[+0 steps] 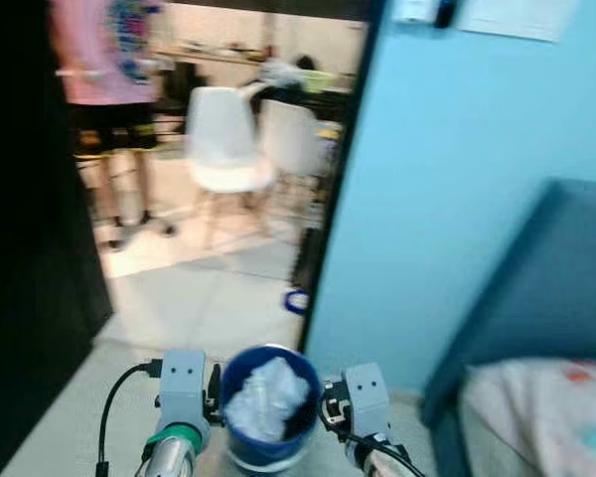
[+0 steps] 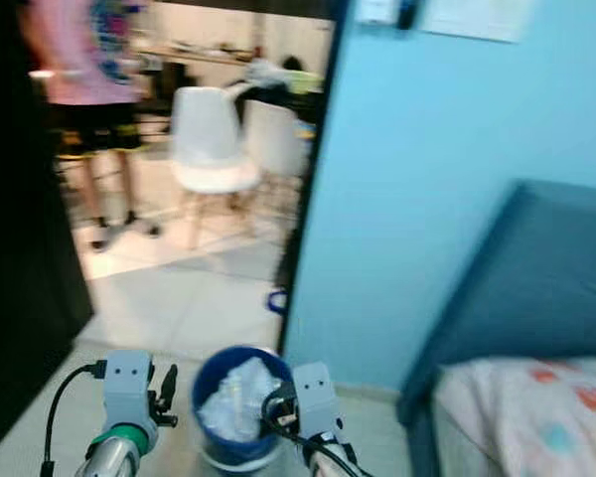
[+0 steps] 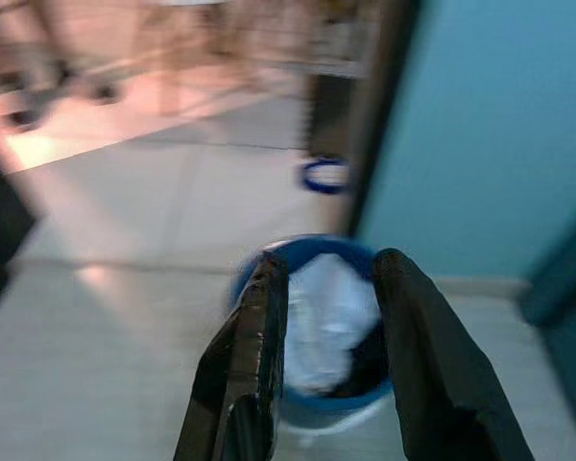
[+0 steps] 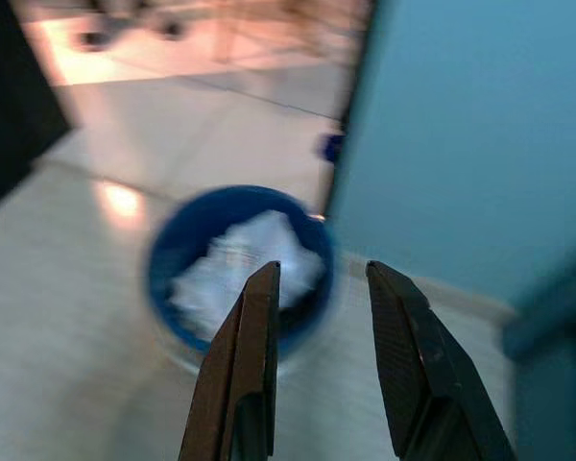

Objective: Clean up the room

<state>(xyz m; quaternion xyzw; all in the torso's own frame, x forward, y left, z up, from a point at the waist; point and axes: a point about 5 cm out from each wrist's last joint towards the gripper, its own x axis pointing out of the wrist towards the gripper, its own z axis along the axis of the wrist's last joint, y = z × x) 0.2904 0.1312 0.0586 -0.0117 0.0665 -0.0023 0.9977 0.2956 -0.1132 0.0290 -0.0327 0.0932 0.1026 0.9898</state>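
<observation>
- The left gripper (image 3: pixel 326 317) sat at about 7 o'clock in the head view, its two black fingers (image 3: pixel 245 355) spread apart with nothing between them, pointing over the near rim of the bin.
- The right gripper (image 4: pixel 322 317) sat at about 5 o'clock, fingers likewise parted and empty, aimed just past the bin's side toward the wall.
- A blue bin (image 1: pixel 266 412) stood on the pale tiled floor (image 1: pixel 204 308) at 6 o'clock, between the two wrists, and held crumpled white paper (image 1: pixel 268 396) up to near its rim.
- At 4 o'clock lay a bed with a pale patterned cover (image 1: pixel 546 412) against a dark blue headboard (image 1: pixel 546 278).
- A light blue wall (image 1: pixel 447 169) filled the 2 o'clock side, ending at a dark door frame (image 1: pixel 333 189).
- A small blue ring-shaped object (image 1: pixel 297 300) lay on the floor by the foot of that frame; what it was could not be told.
- Through the doorway at 12 o'clock stood white chairs (image 1: pixel 223 139).
- At 11 o'clock stood a person in a pink top (image 1: pixel 104 60), blurred.
</observation>
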